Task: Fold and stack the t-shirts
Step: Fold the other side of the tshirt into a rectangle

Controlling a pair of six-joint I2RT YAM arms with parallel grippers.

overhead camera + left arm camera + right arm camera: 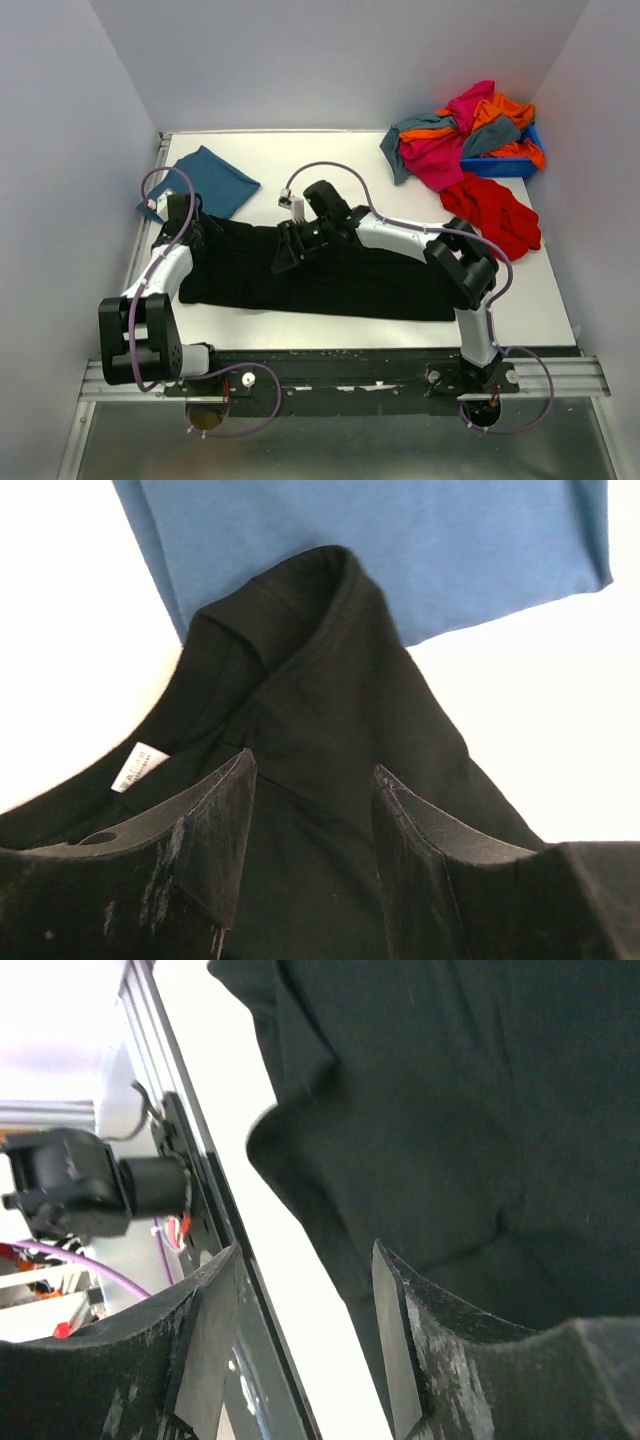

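Note:
A black t-shirt (340, 275) lies spread flat across the middle of the table. My left gripper (183, 222) stands open over its left end, the collar (300, 590) and a white label (138, 766) just beyond its fingers (215, 825). My right gripper (284, 258) hovers open above the shirt's middle; in its wrist view the shirt's near edge (300, 1190) lies under the open jaws (305, 1270), with nothing between them. A folded teal-blue t-shirt (208, 180) lies at the back left, touching the black one's collar.
A heap of magenta, orange and grey-blue shirts (455, 135) spills from a small blue bin (505, 162) at the back right. A red shirt (497, 215) lies in front of it. White walls close three sides; a metal rail (340, 370) runs along the near edge.

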